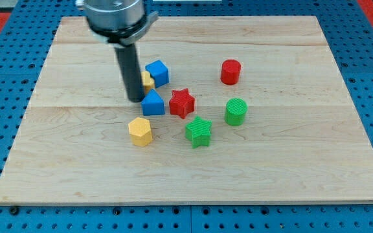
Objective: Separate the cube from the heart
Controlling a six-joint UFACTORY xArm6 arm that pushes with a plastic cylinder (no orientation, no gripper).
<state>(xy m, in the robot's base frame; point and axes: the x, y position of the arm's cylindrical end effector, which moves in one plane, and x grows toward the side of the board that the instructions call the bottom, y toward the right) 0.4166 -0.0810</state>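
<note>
Nearest the view's bottom edge lies the bare front strip of the wooden counter [173,184], and just above it sit the yellow hexagonal block [140,131] and, to its right, the green star [199,132]. No bin, tray or other container shows on the counter; every block rests straight on the wood.

Further up the view, the red star [182,103] stands just right of a blue block [152,103] with a sloped, wedge-like top, the two nearly touching. Right of the stars is the green cylinder [236,111], upright on its end, and above it, well apart, the red cylinder [230,72], also upright.

The blue cube [157,73] sits above the wedge-like blue block, turned so that one corner faces the view's bottom; being a cube, it has no long axis to speak of. Tucked against its left side is a yellow block [147,80], mostly hidden behind the rod, so I cannot tell its shape for sure; it may be the heart. Cube and yellow block look to be touching or all but touching.

The arm carries no claw, so there is nothing to open or close: only the dark rod, coming down from the view's top. My tip [135,99] rests just left of the wedge-like blue block and just below the yellow block, close to both.
</note>
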